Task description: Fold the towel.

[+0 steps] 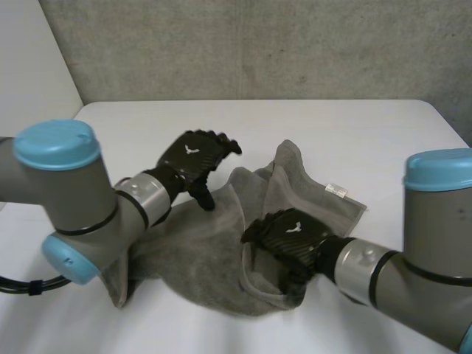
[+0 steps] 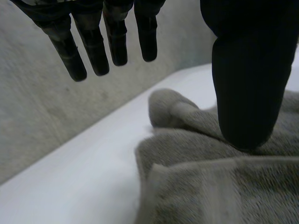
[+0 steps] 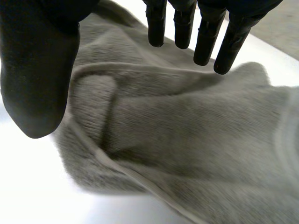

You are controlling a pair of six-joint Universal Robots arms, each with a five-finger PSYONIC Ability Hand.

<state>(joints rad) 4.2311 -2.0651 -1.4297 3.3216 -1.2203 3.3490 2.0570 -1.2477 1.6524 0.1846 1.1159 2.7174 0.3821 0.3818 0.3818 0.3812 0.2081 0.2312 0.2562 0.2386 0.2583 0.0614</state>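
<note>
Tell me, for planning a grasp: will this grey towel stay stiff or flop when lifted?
Probably floppy: the towel lies crumpled in soft folds, so it would likely sag from a lifted corner. Its plush surface should resist slipping. Pushed, it would probably bunch rather than slide.

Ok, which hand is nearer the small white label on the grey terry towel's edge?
Right. The right hand is over the grey towel's middle folds, on the white label's side; the left hand hovers over its opposite edge.

towel (image 1: 192, 254): grey terry cloth, matt, fuzzy
table (image 1: 354, 133): white, smooth, slight sheen
left hand (image 2: 245, 84): black, ribbed matt thumb
right hand (image 1: 291, 236): black, matt
arm caps (image 1: 55, 144): light-blue smooth plastic
wall (image 1: 258, 44): grey, rough
</note>
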